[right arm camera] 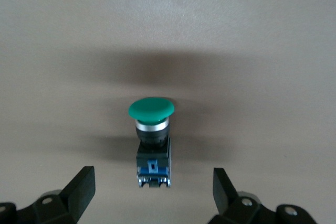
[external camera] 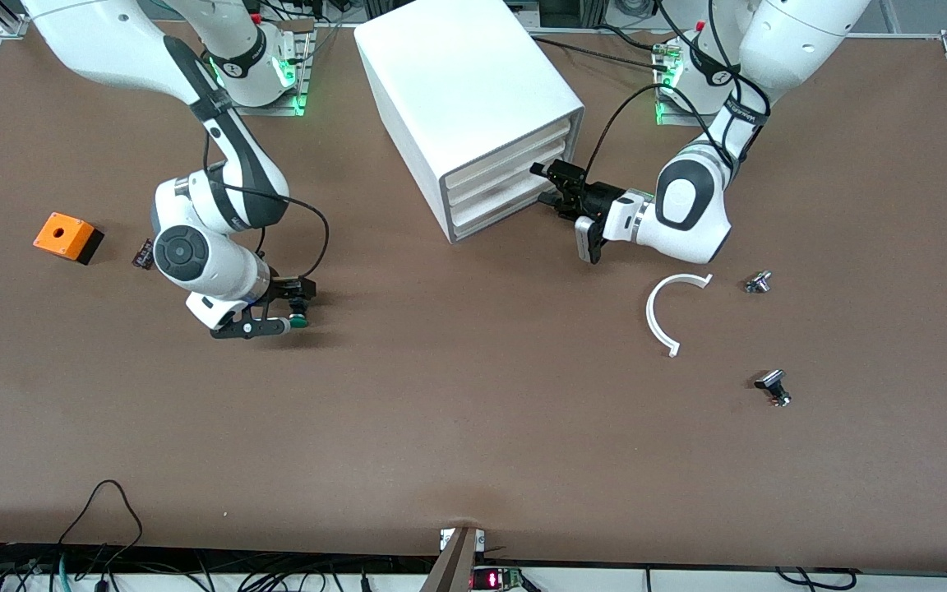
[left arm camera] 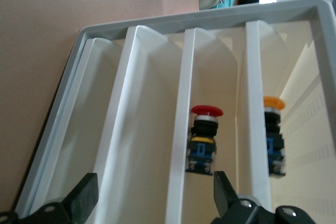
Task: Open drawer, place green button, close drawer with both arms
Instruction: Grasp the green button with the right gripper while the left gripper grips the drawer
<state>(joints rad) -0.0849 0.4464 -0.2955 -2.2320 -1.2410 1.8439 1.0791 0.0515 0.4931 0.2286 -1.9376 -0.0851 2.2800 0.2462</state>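
Front view shows us the drawer (external camera: 500, 215) unopened, left hand (external camera: 553, 182) spread at the cabinet (external camera: 465, 107); right hand (external camera: 291, 306) spread around the button (right arm camera: 151, 140) on the worktop (external camera: 473, 427), ungrasped.

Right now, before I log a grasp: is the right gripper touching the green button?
Apart. The right wrist view shows the button lying on the table between the open fingers of the right gripper, with bare table either side.

Left arm bent low from its base, wrist turned level, left gripper (external camera: 552, 185) pointing sideways, fingers (left arm camera: 79, 200) spread apart. Right arm folded down at the elbow, right gripper (external camera: 293, 308) low over the table, fingers (right arm camera: 81, 190) spread wide.
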